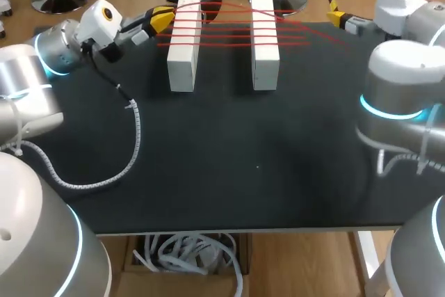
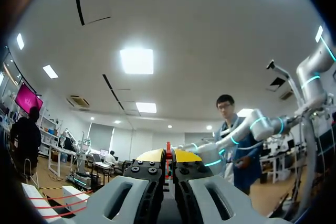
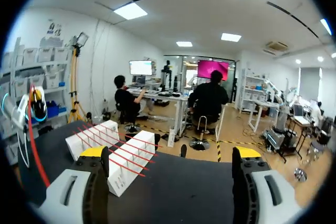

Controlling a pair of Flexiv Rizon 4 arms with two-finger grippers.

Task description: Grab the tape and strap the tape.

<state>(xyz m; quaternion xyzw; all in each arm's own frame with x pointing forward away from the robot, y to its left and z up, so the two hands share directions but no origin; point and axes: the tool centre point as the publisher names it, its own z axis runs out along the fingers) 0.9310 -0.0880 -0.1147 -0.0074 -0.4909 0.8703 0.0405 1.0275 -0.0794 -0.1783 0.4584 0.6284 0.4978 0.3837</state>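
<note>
Tape [image 1: 226, 30], red, lies in several near-parallel strands across two white blocks [image 1: 184, 50] at the far side of the black table [image 1: 243, 165], long axis running left to right. The left gripper [image 2: 168, 156] pinches one strand between tight-pressed tips. The right gripper [image 3: 170, 155] has its fingers spread wide.

Red tape [image 1: 229, 30] lay in thin parallel stripes across two white blocks [image 1: 182, 53] on the black table [image 1: 257, 165]. The left gripper [image 1: 164, 18] and right gripper [image 3: 170, 156] had yellow tips.

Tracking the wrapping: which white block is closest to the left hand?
The left block, its far end beside the left hand; the right block stands farther off.
</note>
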